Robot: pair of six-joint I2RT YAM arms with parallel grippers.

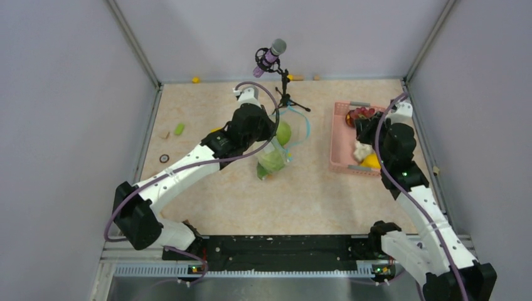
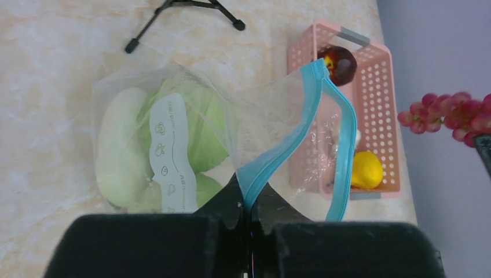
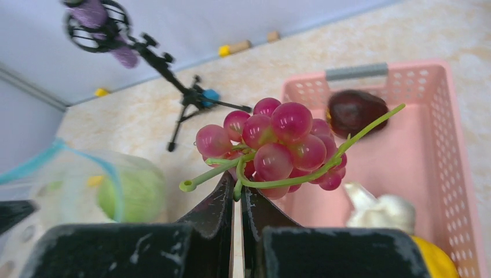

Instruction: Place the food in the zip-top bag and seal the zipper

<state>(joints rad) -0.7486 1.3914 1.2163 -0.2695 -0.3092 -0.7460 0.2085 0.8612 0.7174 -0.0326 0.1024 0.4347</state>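
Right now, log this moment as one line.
left gripper: shut on zipper, mouth open | right gripper: shut on grape bunch by stem, over pink basket | zip-top bag: cabbage inside | phase: loading, unsealed

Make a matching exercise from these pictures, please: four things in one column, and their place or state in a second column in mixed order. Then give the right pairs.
Things
1. grape bunch
2. green cabbage
3. yellow fruit
4. blue zipper strip

Place or state
A. lying in the pink basket
B. pinched by the left gripper
C. inside the clear bag
D. held by its green stem in the right gripper

Pairs: 1-D, 2-C, 3-A, 4-B
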